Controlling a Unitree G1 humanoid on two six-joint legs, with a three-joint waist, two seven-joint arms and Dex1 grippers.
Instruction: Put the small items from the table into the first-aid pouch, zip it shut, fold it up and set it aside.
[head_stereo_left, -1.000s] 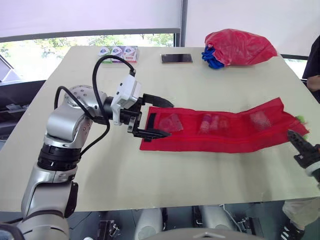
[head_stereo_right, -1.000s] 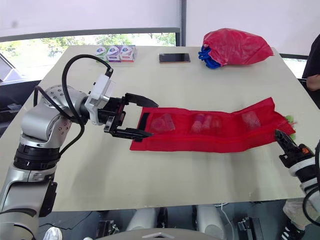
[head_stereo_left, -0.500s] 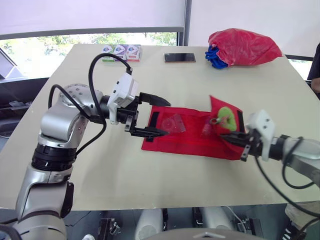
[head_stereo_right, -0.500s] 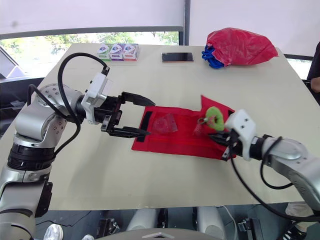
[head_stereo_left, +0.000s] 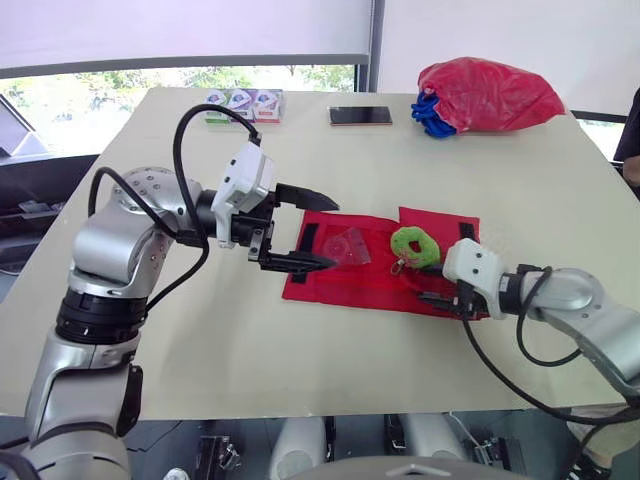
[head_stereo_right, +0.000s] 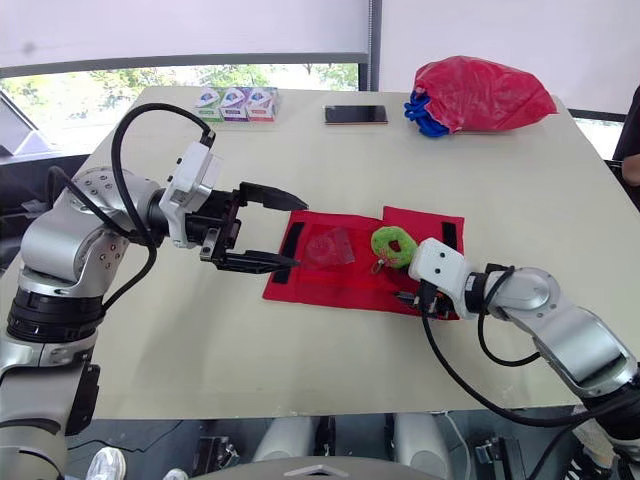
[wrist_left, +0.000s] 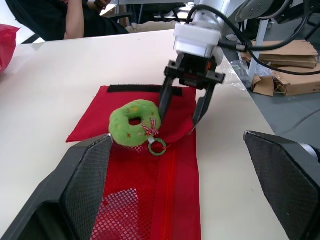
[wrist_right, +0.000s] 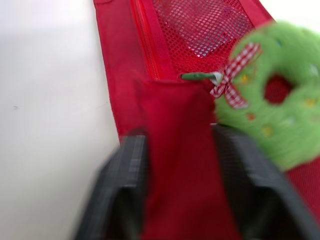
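Left eye view, reading across the desk. Left end effector: spread wide and empty, poised at the pouch's left end, one finger above it and one at its near edge. Pouch: lies mid-desk, and small items show through the mesh, so packing looks done. The zip line reads as closed, though the mesh makes that uncertain. The right end is doubled over as a flap, with a green ring charm on the fold. Right end effector: at the flap's near edge with red fabric in its grasp zone. It is opening to release the fabric. Left to do, by my reading: fold the left part over and set the pouch aside.
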